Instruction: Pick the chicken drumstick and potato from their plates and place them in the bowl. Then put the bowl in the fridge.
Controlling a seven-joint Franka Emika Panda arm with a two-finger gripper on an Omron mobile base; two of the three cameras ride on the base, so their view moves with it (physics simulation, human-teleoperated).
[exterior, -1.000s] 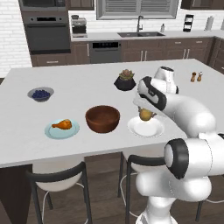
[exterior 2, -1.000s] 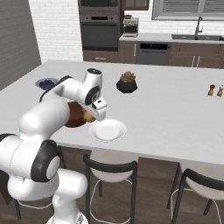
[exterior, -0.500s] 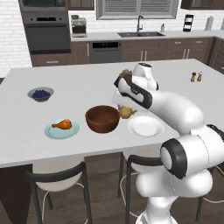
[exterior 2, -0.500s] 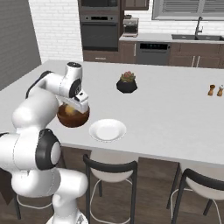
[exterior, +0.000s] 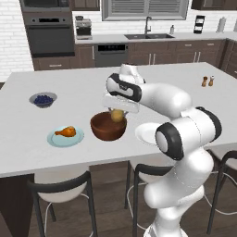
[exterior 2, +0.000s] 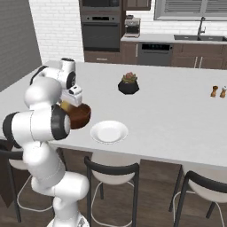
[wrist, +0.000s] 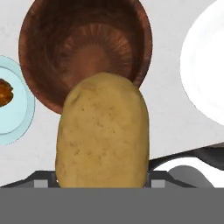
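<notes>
My gripper [exterior: 118, 109] is shut on the yellowish potato [exterior: 117, 115] and holds it just above the near-right rim of the dark wooden bowl [exterior: 105, 131]. The hand view looks down past the potato [wrist: 103, 135] into the empty bowl [wrist: 83, 43]. Left of the bowl, the chicken drumstick [exterior: 65, 132] lies on the pale blue-green plate [exterior: 74, 139]. On the bowl's right sits the bare white plate [exterior: 147, 134]. The fridge is out of view.
A small grey bowl of blueberries [exterior: 43, 99] stands at the counter's far left. A black plant pot [exterior 2: 128, 84] sits mid-counter, and two shakers [exterior: 207, 81] stand at the far right. Stools line the counter's near edge.
The arm has swung left with the potato, from above the white plate to over the wooden bowl. The grip has stayed the same.
</notes>
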